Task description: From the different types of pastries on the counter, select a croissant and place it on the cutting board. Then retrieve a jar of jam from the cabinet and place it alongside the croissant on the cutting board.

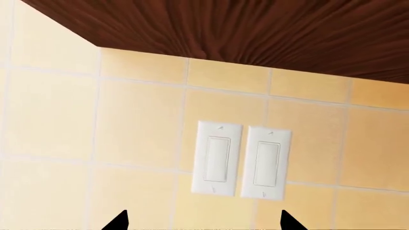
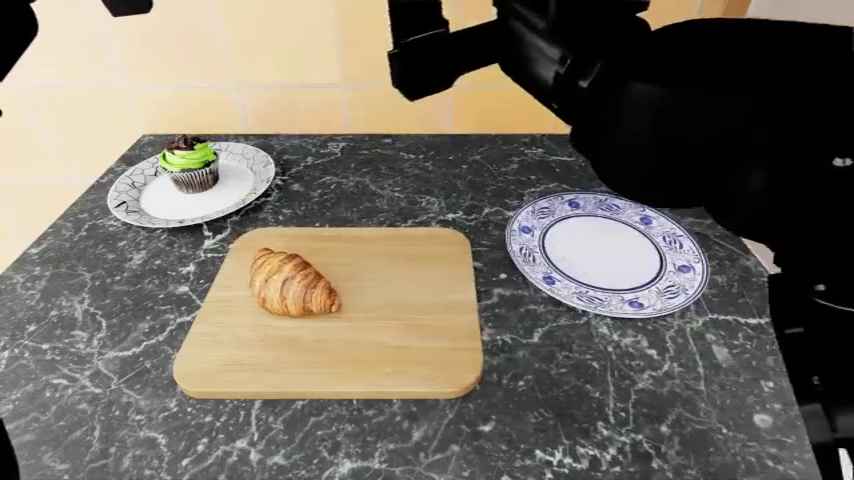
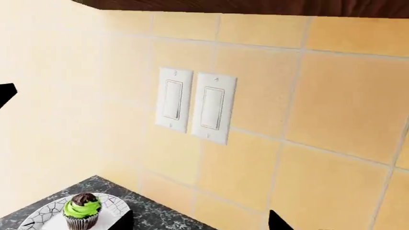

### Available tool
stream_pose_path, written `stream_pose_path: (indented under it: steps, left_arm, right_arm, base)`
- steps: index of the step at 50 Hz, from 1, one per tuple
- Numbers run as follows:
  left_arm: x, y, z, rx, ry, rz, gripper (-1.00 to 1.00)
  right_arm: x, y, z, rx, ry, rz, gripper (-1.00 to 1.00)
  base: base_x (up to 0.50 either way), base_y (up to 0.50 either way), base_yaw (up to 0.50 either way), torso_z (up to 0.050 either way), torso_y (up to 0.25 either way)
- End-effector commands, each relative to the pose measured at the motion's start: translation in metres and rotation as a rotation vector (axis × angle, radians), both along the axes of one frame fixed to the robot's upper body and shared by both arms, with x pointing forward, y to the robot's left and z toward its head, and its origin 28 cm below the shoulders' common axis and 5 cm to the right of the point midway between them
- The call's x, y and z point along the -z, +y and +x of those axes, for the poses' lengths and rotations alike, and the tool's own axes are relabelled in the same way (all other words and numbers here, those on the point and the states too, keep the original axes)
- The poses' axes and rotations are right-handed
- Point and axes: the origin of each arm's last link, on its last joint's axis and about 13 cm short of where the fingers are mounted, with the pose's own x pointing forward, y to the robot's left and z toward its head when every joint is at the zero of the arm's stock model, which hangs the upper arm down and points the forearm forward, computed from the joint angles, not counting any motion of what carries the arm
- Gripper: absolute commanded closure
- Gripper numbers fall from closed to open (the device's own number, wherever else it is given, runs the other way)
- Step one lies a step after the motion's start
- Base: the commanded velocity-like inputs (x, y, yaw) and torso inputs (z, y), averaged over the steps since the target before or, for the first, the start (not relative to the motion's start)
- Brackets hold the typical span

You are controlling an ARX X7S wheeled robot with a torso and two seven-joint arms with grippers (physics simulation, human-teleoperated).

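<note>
The golden-brown croissant (image 2: 294, 283) lies on the left half of the light wooden cutting board (image 2: 387, 340), in the middle of the dark marble counter (image 2: 627, 400). The green-frosted cupcake (image 2: 191, 163) (image 3: 82, 211) stands on a white plate (image 2: 160, 200) at the back left. Both arms are raised toward the tiled wall. My left gripper (image 1: 203, 223) is open and empty, facing two wall switches (image 1: 242, 160). My right gripper (image 3: 201, 223) is also open and empty, raised well to the right of the cupcake. The jar of jam is out of view.
A round blue-patterned plate (image 2: 607, 253) sits right of the board. The brown underside of a wall cabinet (image 1: 255, 33) (image 3: 255, 7) runs above the switches (image 3: 195, 103). My bulky right arm (image 2: 667, 100) fills the head view's upper right.
</note>
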Motion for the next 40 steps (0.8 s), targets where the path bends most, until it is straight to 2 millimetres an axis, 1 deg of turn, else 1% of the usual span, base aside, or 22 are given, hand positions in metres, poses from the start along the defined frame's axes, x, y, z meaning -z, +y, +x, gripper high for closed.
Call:
stream_pose_path:
  steps: [1, 7, 22, 28, 33, 40]
  left_arm:
    - [0.000, -0.004, -0.002, 0.012, 0.001, -0.009, -1.00]
    - [-0.001, -0.004, -0.002, 0.011, 0.001, -0.010, -1.00]
    - [-0.004, -0.008, -0.006, 0.018, -0.010, -0.009, -1.00]
    - [-0.005, -0.009, -0.008, 0.020, -0.011, -0.006, -1.00]
    - [-0.006, -0.009, -0.008, 0.022, -0.013, -0.007, -1.00]
    - [-0.005, -0.010, -0.007, 0.025, -0.015, -0.005, -1.00]
  right_arm:
    - [-0.011, -0.040, -0.006, 0.182, -0.074, 0.082, -1.00]
    - [-0.017, -0.044, -0.008, 0.202, -0.078, 0.072, -1.00]
    - [-0.023, -0.047, -0.009, 0.209, -0.093, 0.069, -1.00]
    - [-0.026, -0.047, -0.008, 0.213, -0.106, 0.068, -1.00]
    - [-0.028, -0.051, -0.006, 0.232, -0.112, 0.070, -1.00]
    - [-0.028, -0.054, -0.004, 0.241, -0.112, 0.077, -1.00]
  base:
    - [-0.27, 0.00, 0.00, 0.000, 0.000]
    - [-0.49, 0.00, 0.00, 0.000, 0.000]
    - [-0.50, -0.02, 0.00, 0.000, 0.000]
    - [-0.48, -0.19, 0.00, 0.000, 0.000]
    - [-0.43, -0.24, 0.00, 0.000, 0.000]
    - [-0.31, -0.25, 0.00, 0.000, 0.000]
